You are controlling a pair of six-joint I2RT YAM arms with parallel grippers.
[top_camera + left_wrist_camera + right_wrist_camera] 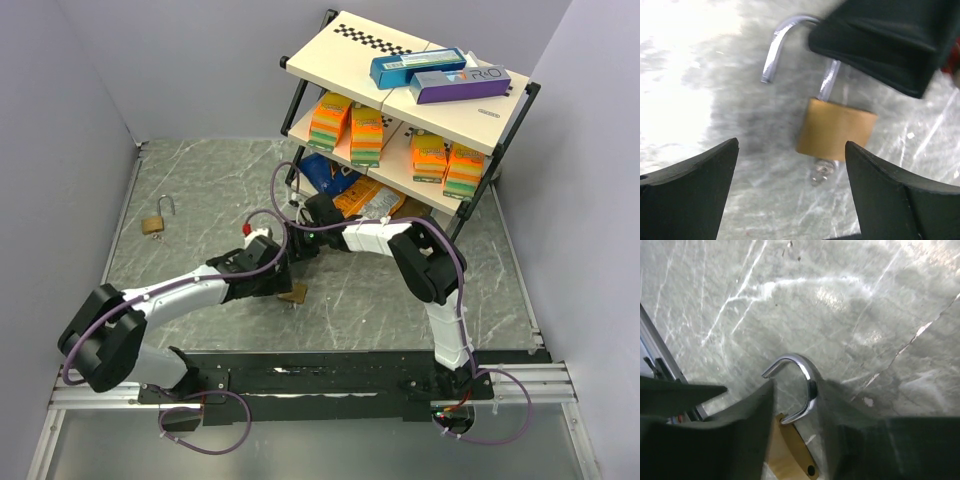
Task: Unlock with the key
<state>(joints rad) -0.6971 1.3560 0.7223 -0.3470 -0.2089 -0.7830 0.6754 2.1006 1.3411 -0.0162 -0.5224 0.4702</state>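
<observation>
Well to the left of the padlock [836, 129], a second padlock [155, 224] lies on the table [400, 300]; we leave it out of account. Just left of the padlock is the left pincer [791, 150]. Its jaws are spread wide, and the brass body lies ahead between them, touching neither.

The padlock lies flat, and the free end of its shackle [777, 47] is out of the body, so we judge the lock already sprung. At the bottom of the body a small metal stub juts from the keyway. We take this for the key [820, 172], though it is blurred.

We expect the key to be light, stiff and slick, with only its flat head to take hold of. A fingertip pinch across the head's flat faces would serve. A poor grip would slip, or drag the lock along.

At the shackle end of the padlock, the right pincer [796, 405] is drawn narrow about the shackle but does not clamp it. Beyond the padlock to the right stands a shelf [340, 50] of boxes.
</observation>
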